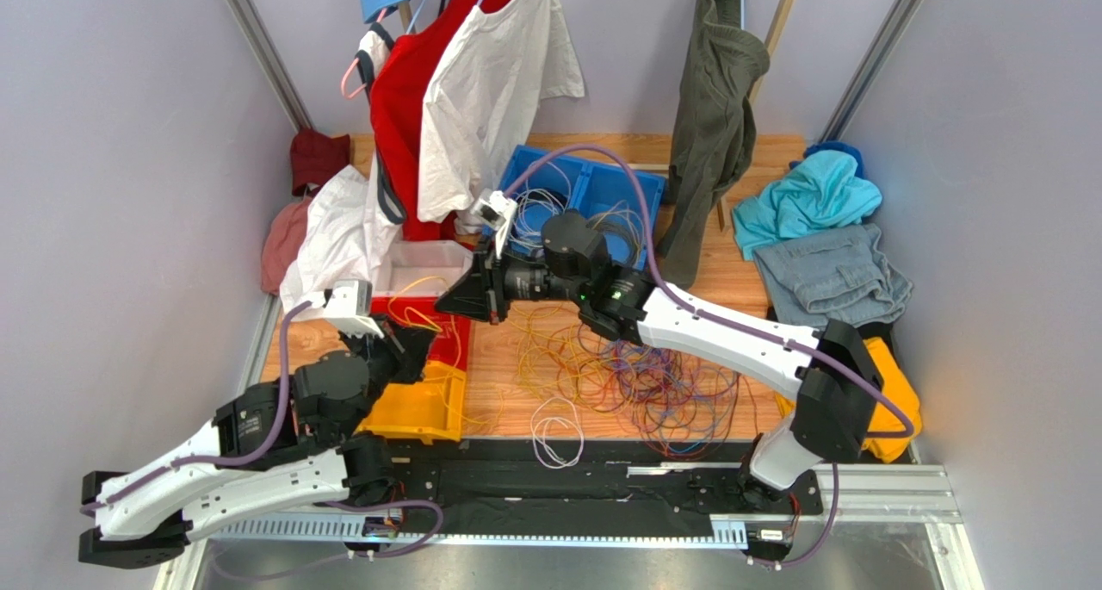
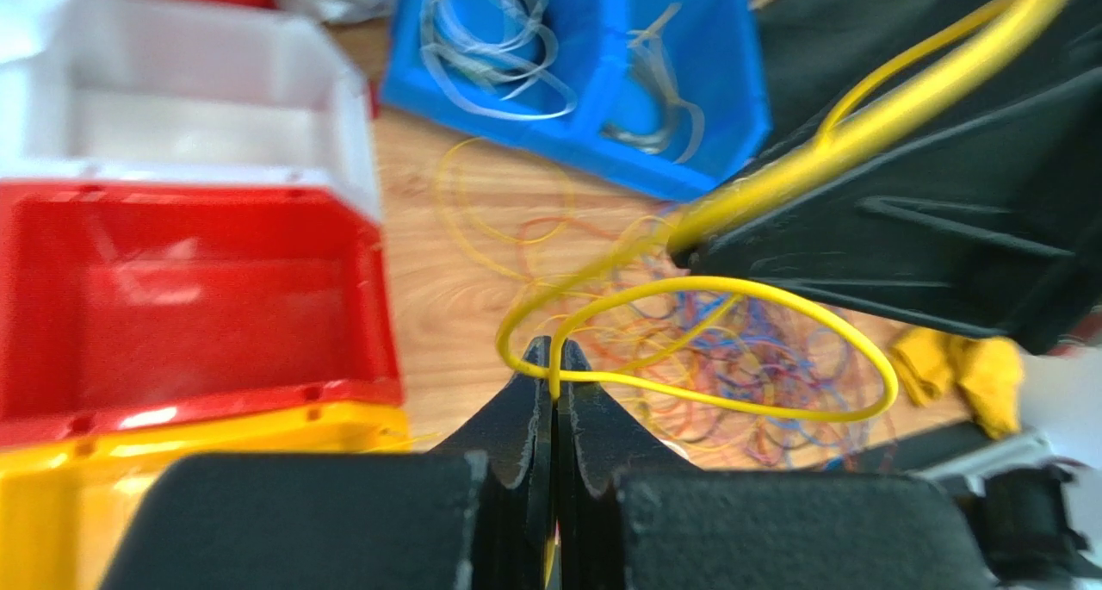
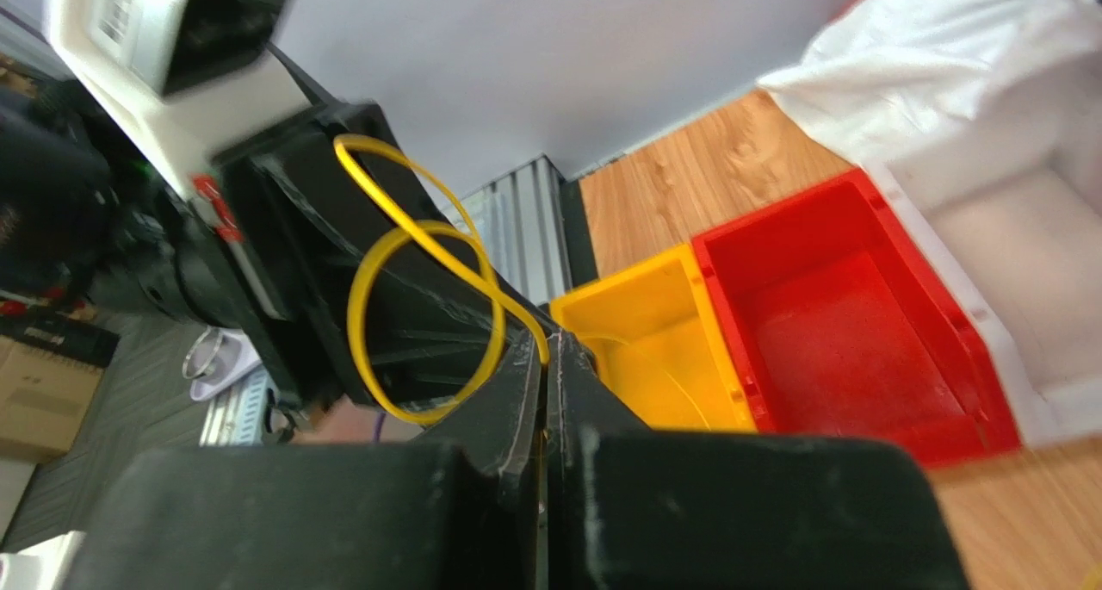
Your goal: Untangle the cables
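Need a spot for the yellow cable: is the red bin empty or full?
Empty: the red bin shows a bare floor in both wrist views, nothing inside.

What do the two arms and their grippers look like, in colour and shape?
The left arm and right arm have white shells on the long links and black joints; a lilac hose runs along each. The left gripper and right gripper each have two flat, matte black fingers tapering to thin tips.
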Motion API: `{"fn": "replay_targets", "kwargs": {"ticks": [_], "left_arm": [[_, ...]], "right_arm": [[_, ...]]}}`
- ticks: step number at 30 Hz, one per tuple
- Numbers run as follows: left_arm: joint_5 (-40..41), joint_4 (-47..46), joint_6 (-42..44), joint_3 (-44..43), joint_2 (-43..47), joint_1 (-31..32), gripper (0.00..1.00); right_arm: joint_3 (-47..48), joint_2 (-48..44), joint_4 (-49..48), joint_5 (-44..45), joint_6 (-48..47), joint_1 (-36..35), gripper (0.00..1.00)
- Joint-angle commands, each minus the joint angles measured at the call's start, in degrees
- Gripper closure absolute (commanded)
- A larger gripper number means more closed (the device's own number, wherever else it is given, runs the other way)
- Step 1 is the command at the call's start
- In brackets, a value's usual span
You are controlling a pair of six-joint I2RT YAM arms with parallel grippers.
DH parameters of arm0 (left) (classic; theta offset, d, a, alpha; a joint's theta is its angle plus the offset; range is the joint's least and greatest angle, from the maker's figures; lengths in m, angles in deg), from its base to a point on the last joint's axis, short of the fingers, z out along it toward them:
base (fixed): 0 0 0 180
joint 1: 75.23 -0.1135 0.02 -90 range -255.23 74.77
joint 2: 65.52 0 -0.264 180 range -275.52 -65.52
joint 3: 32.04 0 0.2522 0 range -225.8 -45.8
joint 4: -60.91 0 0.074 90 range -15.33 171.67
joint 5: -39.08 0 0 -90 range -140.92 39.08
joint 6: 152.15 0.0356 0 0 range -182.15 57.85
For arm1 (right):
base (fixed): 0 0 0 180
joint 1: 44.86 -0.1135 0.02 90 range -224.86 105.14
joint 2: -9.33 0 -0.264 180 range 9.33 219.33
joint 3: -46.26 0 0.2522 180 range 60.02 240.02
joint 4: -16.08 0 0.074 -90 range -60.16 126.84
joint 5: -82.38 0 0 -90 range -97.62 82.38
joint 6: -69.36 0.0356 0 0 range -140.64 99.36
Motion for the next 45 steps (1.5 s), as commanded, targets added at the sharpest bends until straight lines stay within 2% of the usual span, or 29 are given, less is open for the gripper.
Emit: {"fn": "replay_targets", "kwargs": {"ticks": [1,8,14,20,21,23,24,27,39,45], "left_arm": [[-7.53,-13.15,8.56,0.50,0.80,0.26,1.00],[-14.49,-16.06,11.57,-4.77,-6.67,0.18,1.00],[-13.35,-18.08,10.43,-7.67,-11.95,0.26,1.00],[-8.87,-20.53,7.26,-9.34,-15.46,0.18,1.00],[-8.60,-20.89,6.48,-9.52,-16.25,0.18,1.00],[-8.60,-22.64,6.38,-9.87,-17.05,0.26,1.00],[-8.77,-23.09,6.12,-10.05,-18.09,0.18,1.00],[-9.83,-24.06,6.03,-11.45,-20.56,0.18,1.00],[-13.08,-26.78,5.85,-13.21,-24.43,0.18,1.00],[-14.22,-27.40,5.59,-13.83,-25.13,0.18,1.00]], "right_arm": [[-6.84,-11.10,-3.68,5.23,-1.32,0.93,1.00],[-20.29,-19.38,-8.77,6.21,0.35,1.11,1.00],[-27.76,-23.52,-14.31,4.72,2.54,1.02,1.00],[-33.92,-26.51,-22.04,5.25,3.60,1.11,1.00],[-34.28,-26.60,-22.92,4.64,3.69,1.11,0.96],[-34.72,-26.51,-25.29,4.19,4.65,0.93,0.83],[-34.98,-26.25,-25.92,4.02,4.74,0.93,0.71],[-35.51,-25.81,-28.03,4.19,5.36,0.93,0.61],[-35.16,-23.88,-30.67,4.80,5.36,-0.56,0.57],[-35.60,-22.12,-32.42,7.00,4.92,-1.26,0.57]]}}
